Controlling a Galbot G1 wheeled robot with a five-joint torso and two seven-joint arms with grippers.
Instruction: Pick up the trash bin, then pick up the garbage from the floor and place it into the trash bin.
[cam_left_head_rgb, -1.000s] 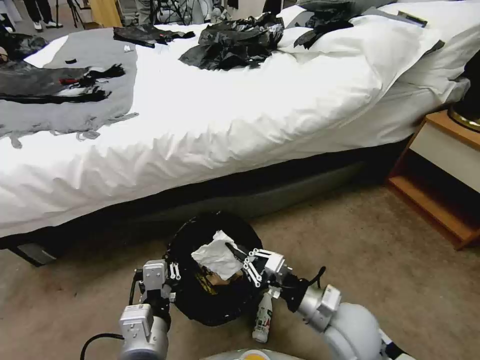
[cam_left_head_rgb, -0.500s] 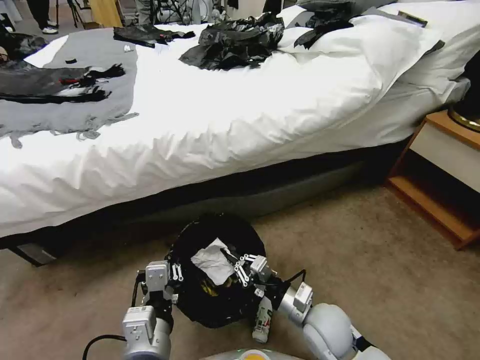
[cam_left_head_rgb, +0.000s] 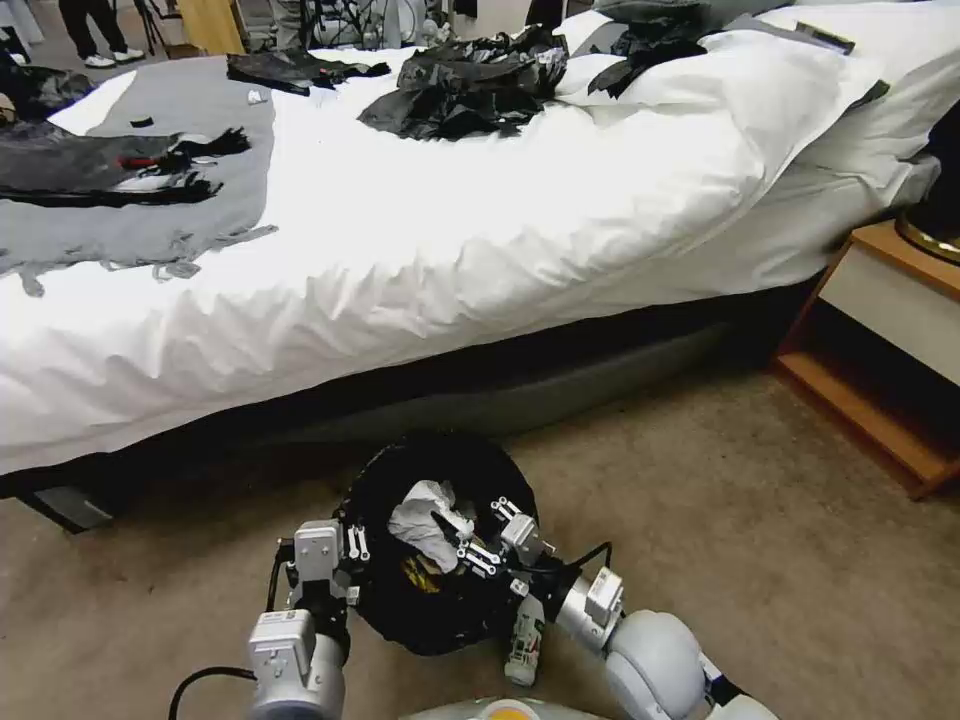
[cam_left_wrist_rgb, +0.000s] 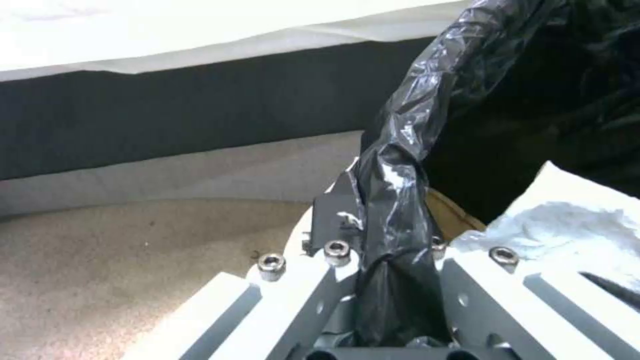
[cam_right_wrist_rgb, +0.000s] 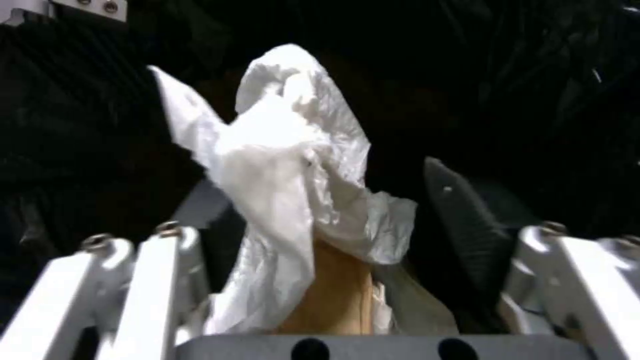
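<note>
Glossy black liner wraps the rim of the trash bin (cam_left_head_rgb: 440, 600), which sits on the beige carpet (cam_left_head_rgb: 720, 520) just in front of the bed (cam_left_head_rgb: 450, 240). Nearest the robot, the left tool (cam_left_head_rgb: 330, 560) is clamped onto the bin's near-left rim, its fingers (cam_left_wrist_rgb: 333, 220) pinching the bunched liner. On the bin's near-right side, the right tool (cam_left_head_rgb: 480, 530) reaches in over the rim with its fingers (cam_right_wrist_rgb: 460, 220) spread wide, a crumpled white tissue (cam_left_head_rgb: 425, 520) lying loose between them inside the bin, on top of something brown. A small white bottle (cam_left_head_rgb: 525, 640) lies on the carpet touching the bin's outer wall, below the right arm. Beyond the bin, black clothes (cam_left_head_rgb: 465, 85) lie heaped on the bed's white duvet, and a wooden nightstand (cam_left_head_rgb: 880, 340) stands beside the bed's head end.
</note>
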